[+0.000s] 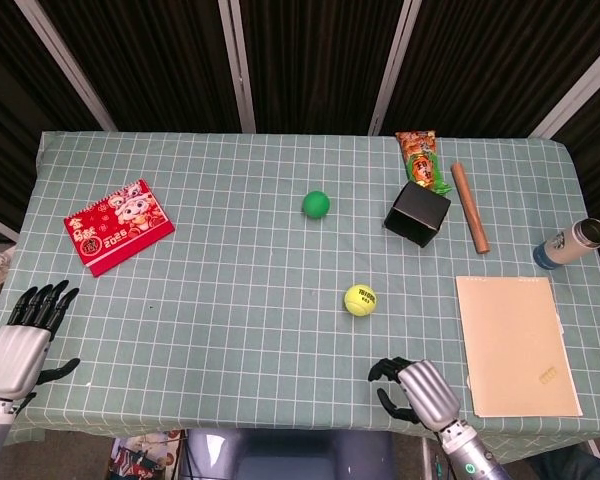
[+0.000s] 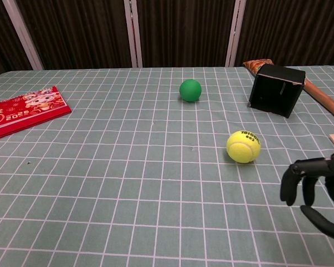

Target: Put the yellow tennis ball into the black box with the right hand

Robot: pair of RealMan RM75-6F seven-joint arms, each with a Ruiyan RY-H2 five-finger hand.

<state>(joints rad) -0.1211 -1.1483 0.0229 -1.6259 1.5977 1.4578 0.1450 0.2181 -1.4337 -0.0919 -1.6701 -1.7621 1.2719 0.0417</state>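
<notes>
Dark curtains with pale uprights hang behind a worktop (image 1: 230,330) spread with a green cloth checked in white. The yellow tennis ball (image 1: 359,300) sits on the cloth a little right of the middle, toward the near side, with nothing touching it. The black box (image 1: 417,213) stands farther back and to the right of the ball, well apart from it, tipped so that its opening faces the near side in the head view.

The right hand (image 1: 417,390) hangs over the near edge of the worktop, just nearer than the ball and slightly to its right. It holds nothing; its dark fingers (image 2: 300,181) are spread and curved, pointing down and leftward in the chest view, clear of the ball. The left hand (image 1: 18,345) is at the near left corner, beside the cloth's edge, empty too, fingers apart and pointing away.

A green ball (image 1: 316,204) lies toward the far side, left of the box. Behind the box a snack packet (image 1: 421,160) lies flat, touching or nearly touching the box's far side, and a brown wooden cylinder (image 1: 470,207) lies just right of it. A tan folder (image 1: 515,345) lies at the near right, a cream flask with a blue base (image 1: 571,243) stands at the right edge, and a red calendar (image 1: 118,226) lies at the left.
</notes>
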